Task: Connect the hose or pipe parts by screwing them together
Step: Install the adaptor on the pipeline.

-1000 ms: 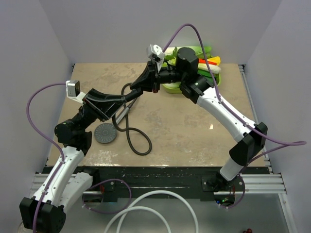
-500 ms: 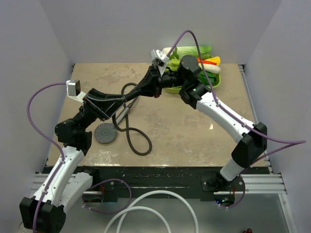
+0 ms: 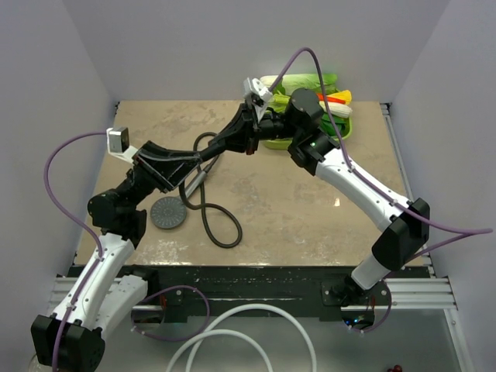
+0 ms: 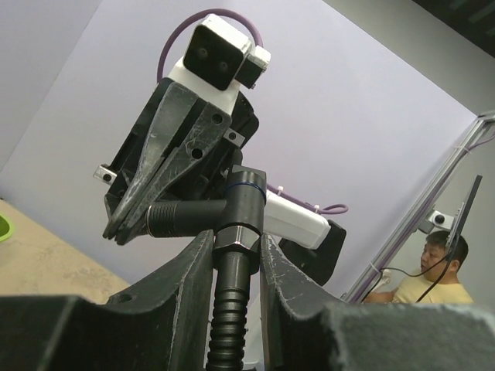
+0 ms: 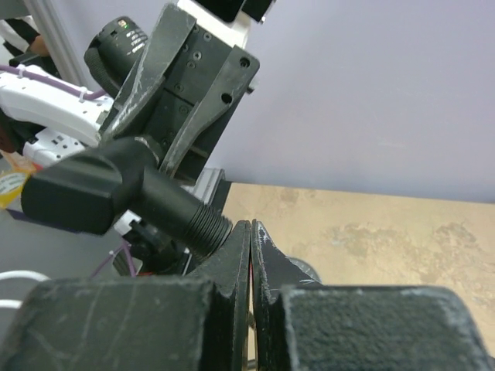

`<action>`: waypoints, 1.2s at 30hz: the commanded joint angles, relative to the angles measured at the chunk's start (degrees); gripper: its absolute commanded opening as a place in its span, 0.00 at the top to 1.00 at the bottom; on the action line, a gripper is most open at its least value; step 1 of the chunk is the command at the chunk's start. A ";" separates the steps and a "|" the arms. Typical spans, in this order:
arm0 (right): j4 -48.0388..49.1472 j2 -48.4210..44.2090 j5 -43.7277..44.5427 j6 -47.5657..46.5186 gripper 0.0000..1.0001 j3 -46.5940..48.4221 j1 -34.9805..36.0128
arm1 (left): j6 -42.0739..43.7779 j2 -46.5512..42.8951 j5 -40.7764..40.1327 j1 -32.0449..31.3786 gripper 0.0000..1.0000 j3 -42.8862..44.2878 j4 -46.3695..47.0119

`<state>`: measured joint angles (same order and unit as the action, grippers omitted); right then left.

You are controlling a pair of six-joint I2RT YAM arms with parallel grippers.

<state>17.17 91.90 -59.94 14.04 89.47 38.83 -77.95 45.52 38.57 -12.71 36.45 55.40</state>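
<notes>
Now: left tool clamped on long thin black hose under small black T-shaped fitting; right tool together, empty, beside threaded stub. Hold hose steady, turn fitting squarely.

Shower head is dark grey and lies flat on the desk near the left side. Its round disc face is showing and the handle angles off toward the back right. The hose is thin, black and ribbed. It makes a loop on the desk just right of the head, then climbs off the surface, with its top end pinched in the left hand. The fitting is a small black T sitting on that hose end, held up in the air, with one side arm sticking out and showing a bare threaded tip.
</notes>
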 commanded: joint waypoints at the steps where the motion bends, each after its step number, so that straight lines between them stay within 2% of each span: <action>1: 4.36 0.03 1.23 0.28 1.00 3.95 0.55 | -1.23 -0.43 -1.30 0.49 1.00 2.40 0.51; 9: 17.45 -0.14 -5.35 10.91 1.00 0.27 0.72 | -1.24 -0.25 -1.74 0.49 1.00 1.70 0.50; 19: 13.95 -2.60 -9.67 12.94 1.00 -2.89 2.04 | -0.45 -0.17 -3.67 1.20 1.00 2.14 0.94; 27: 14.38 -7.26 -7.56 13.29 1.00 -7.38 2.30 | 2.18 0.19 -4.90 1.55 1.00 2.40 1.82; 36: 18.86 -8.67 -3.61 16.27 1.00 -6.24 4.50 | 3.95 0.36 -5.43 1.72 1.00 2.40 2.26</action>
<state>31.75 84.33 -65.49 27.75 81.52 41.85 -75.75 46.04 35.68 -11.62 36.45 54.74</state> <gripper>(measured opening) 0.005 0.317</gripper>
